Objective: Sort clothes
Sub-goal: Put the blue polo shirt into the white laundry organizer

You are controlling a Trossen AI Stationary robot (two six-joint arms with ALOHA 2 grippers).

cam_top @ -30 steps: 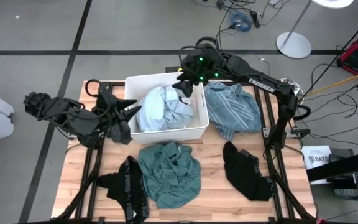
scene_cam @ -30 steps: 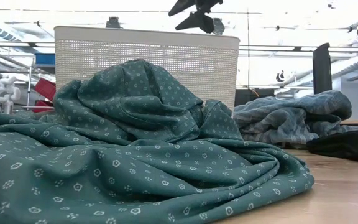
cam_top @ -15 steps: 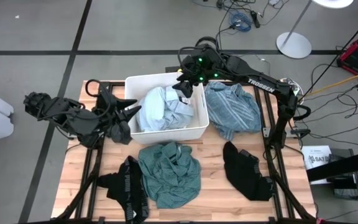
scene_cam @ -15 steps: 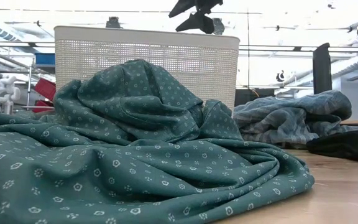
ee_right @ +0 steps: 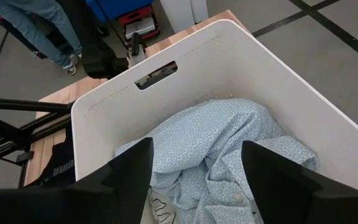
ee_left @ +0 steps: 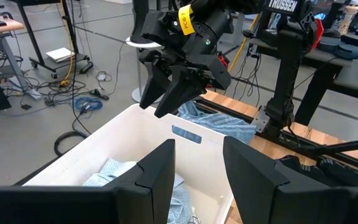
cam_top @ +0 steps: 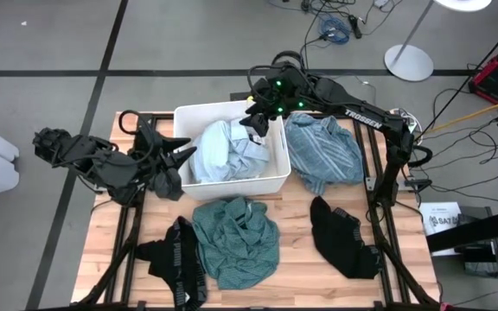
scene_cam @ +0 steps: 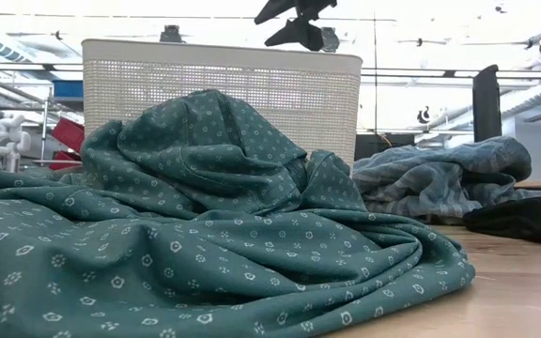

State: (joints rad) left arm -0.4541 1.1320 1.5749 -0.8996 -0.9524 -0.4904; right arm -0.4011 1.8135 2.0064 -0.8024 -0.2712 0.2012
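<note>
wooden table (cam_top: 301, 250), perhaps five clothes (cam_top: 236, 239), white bin (cam_top: 277, 177)

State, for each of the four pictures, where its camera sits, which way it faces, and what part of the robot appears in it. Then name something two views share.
High view: overhead, facing straight down; both arms, white bin.
Low view: table height, facing across the teal-green garment; right gripper overhead.
Left wrist view: on left arm, facing the right gripper; own fingers below.
Right wrist view: on right arm, looking into the bin; own fingers.
Shared: light blue garment in the bin, also seen from overhead.
</note>
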